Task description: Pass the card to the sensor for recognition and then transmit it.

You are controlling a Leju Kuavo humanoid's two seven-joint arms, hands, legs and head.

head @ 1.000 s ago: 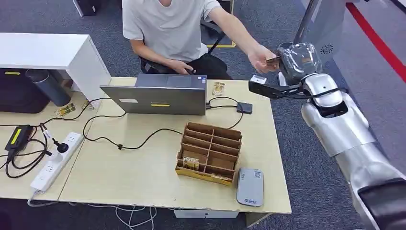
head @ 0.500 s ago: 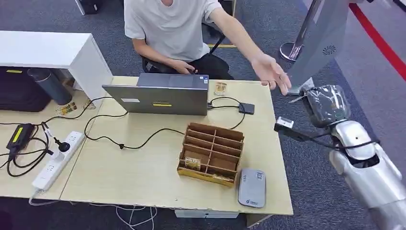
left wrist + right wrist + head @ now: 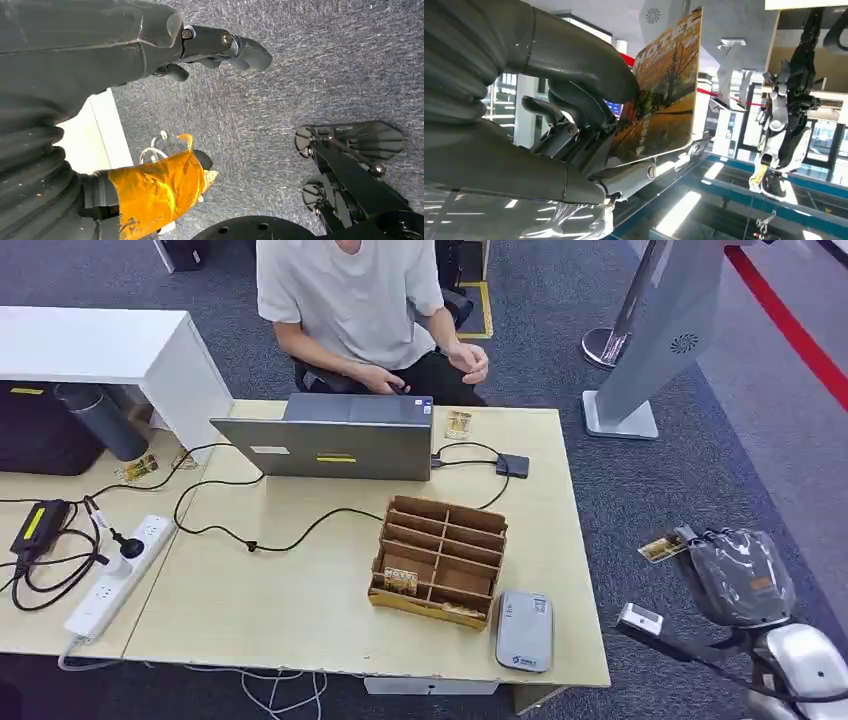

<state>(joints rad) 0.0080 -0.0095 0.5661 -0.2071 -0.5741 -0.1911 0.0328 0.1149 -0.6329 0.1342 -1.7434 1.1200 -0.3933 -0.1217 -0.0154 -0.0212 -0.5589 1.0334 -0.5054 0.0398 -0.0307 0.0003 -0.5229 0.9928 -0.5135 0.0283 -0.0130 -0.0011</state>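
Right hand (image 3: 738, 575) has dropped down and back from up near the person's reach to low off the table's right side, over the carpet. Person's arm, stretched toward it half a second ago, is pulled back to above the lap. Hand pinches the card (image 3: 662, 547), thumb on one face, fingers behind; card pokes out toward the table, clear of it. Right wrist view shows the same grip: card (image 3: 659, 95) with an autumn-tree print, thumb (image 3: 589, 65) pressed on its face, rest of card sticking out free.

Left hand (image 3: 150, 60) hangs low by the floor, fingers (image 3: 240, 47) loosely extended and apart, holding nothing; orange tape wraps the thumb (image 3: 157, 192).

Nearest on the table (image 3: 250, 610): grey card sensor (image 3: 524, 629) at the front right corner, flat, just beside the cardboard organizer (image 3: 438, 560). Organizer holds a small card (image 3: 399, 580) in a front-left slot. The held card is well apart from the sensor, off to its right.

Mid table: black cable (image 3: 270, 535) loops across, white power strip (image 3: 115, 575) at the left edge. Further back: grey laptop (image 3: 330, 445) open toward the person, small black adapter (image 3: 511, 465) to its right, a small card stand (image 3: 458, 424) near the far edge.

Beyond: person (image 3: 350, 300) in a pale shirt seated behind the laptop, one hand (image 3: 470, 360) held low over the lap. White cabinet (image 3: 110, 350) to the far left, grey kiosk stand (image 3: 650, 340) to the far right on carpet.
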